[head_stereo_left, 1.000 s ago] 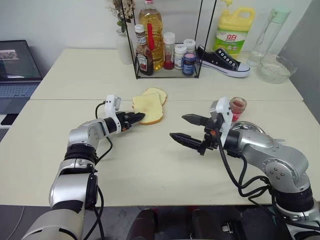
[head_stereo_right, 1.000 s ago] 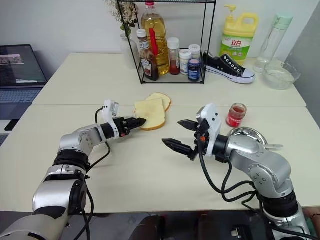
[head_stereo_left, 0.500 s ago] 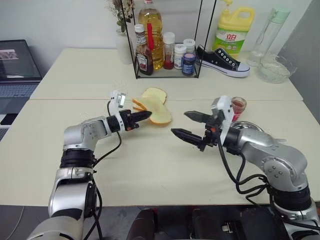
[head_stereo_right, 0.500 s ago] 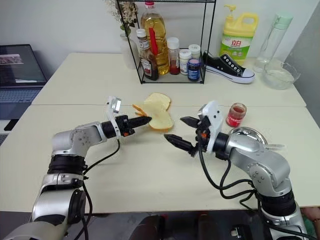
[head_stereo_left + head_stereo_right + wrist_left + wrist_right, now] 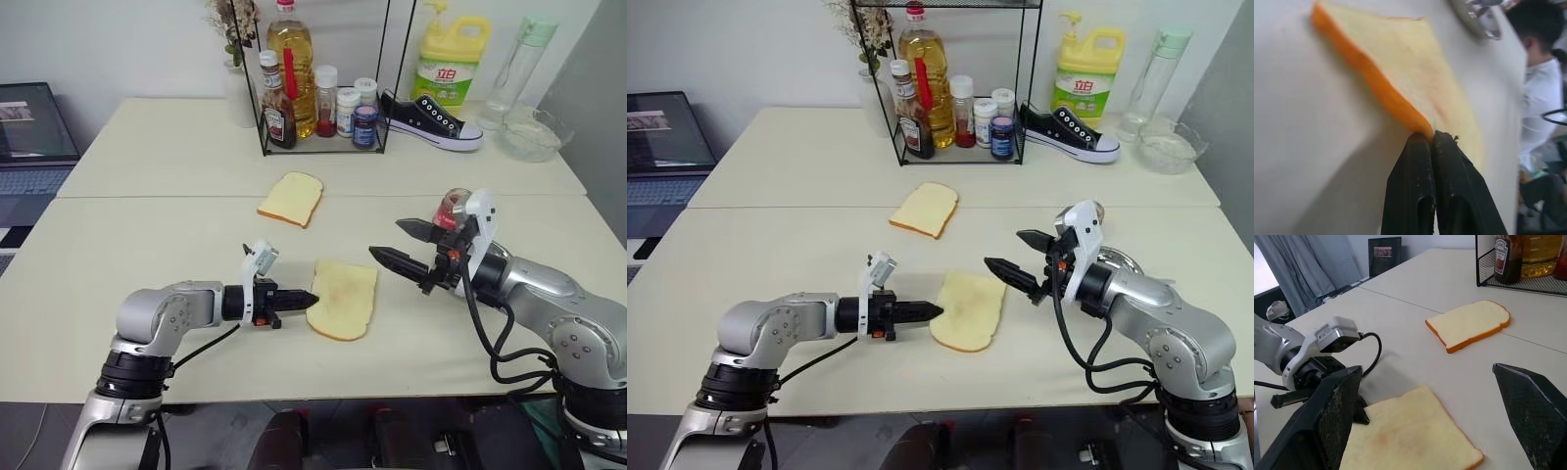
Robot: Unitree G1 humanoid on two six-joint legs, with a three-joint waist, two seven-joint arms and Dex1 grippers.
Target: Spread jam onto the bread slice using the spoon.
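Note:
The bread slice (image 5: 345, 297), pale yellow with a tan crust and a faint brownish smear, is held just over the table near its front edge. My left gripper (image 5: 306, 297) is low over the table, shut, its tips pinching the left edge of the slice's crust (image 5: 1400, 105). My right gripper (image 5: 385, 240) hovers open just right of the slice, nothing between its fingers. The jam jar (image 5: 453, 205) stands behind the right wrist, partly hidden. The spoon is partly hidden.
A smaller clean slice (image 5: 291, 198) lies mid-table. At the back stand a wire rack of condiment bottles (image 5: 318, 98), a black shoe (image 5: 431, 119), a yellow detergent bottle (image 5: 451, 64) and a glass bowl (image 5: 534, 137). A laptop (image 5: 34, 127) sits far left. A person (image 5: 1540, 73) stands beyond the table.
My left gripper closed on the bread slice, lifted it off the smaller slice, drew it toward the front edge and still holds it. The right gripper drifted slightly right, still open.

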